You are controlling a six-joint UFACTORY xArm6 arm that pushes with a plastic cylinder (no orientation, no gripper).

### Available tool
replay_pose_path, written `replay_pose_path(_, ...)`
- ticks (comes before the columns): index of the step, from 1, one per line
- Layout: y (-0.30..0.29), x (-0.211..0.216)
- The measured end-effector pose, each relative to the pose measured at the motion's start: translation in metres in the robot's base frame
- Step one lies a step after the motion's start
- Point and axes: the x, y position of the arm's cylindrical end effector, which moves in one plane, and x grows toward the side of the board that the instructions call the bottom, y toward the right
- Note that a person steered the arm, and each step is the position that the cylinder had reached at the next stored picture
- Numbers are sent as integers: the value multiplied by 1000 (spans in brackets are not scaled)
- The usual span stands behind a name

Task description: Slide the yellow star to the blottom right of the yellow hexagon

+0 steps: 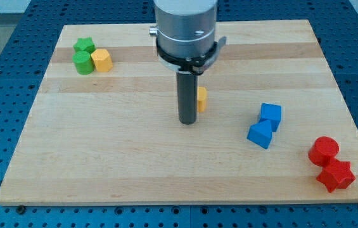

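Observation:
The yellow star lies near the board's middle, mostly hidden behind my rod; only its right edge shows. My tip rests on the board just left of and slightly below that star, touching or nearly touching it. The yellow hexagon sits at the view's upper left, far from the star, beside two green blocks.
A green star and a green cylinder sit just left of the hexagon. A blue cube and a second blue block lie at the right. A red cylinder and a red star sit at the lower right. The wooden board is ringed by blue pegboard.

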Motion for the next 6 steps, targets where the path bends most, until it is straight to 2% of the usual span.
replay_pose_path(1, 44, -8)
replay_pose_path(2, 48, -8)
replay_pose_path(5, 21, -30)
replay_pose_path(6, -13, -38)
